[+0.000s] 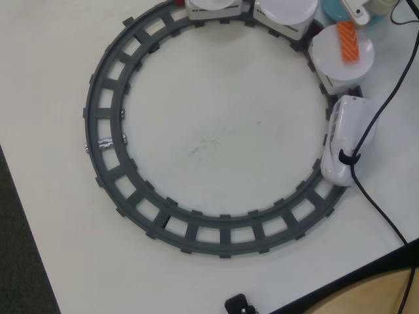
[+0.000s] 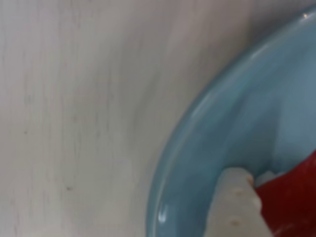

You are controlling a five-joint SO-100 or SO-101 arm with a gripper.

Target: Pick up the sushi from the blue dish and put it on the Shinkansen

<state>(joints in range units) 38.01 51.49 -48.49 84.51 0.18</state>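
Note:
In the wrist view the light-blue dish (image 2: pixel 232 118) fills the right side. A dark-red sushi piece (image 2: pixel 294 197) lies on it at the lower right. One white finger (image 2: pixel 232 210) of my gripper rests on the dish, touching the sushi's left edge; the other finger is out of frame. In the overhead view the gripper (image 1: pixel 357 9) sits over the blue dish (image 1: pixel 334 9) at the top right edge. The white Shinkansen (image 1: pixel 344 144) stands on the right of the grey ring track (image 1: pixel 105 111); its cars carry white plates, and the nearest plate (image 1: pixel 327 55) holds an orange salmon piece (image 1: pixel 348 42).
A black cable (image 1: pixel 380 118) runs down the right side and over the train's nose. A small black object (image 1: pixel 239 304) sits at the bottom edge. The white table ends at the lower right (image 1: pixel 366 271) and along the left (image 1: pixel 19 216).

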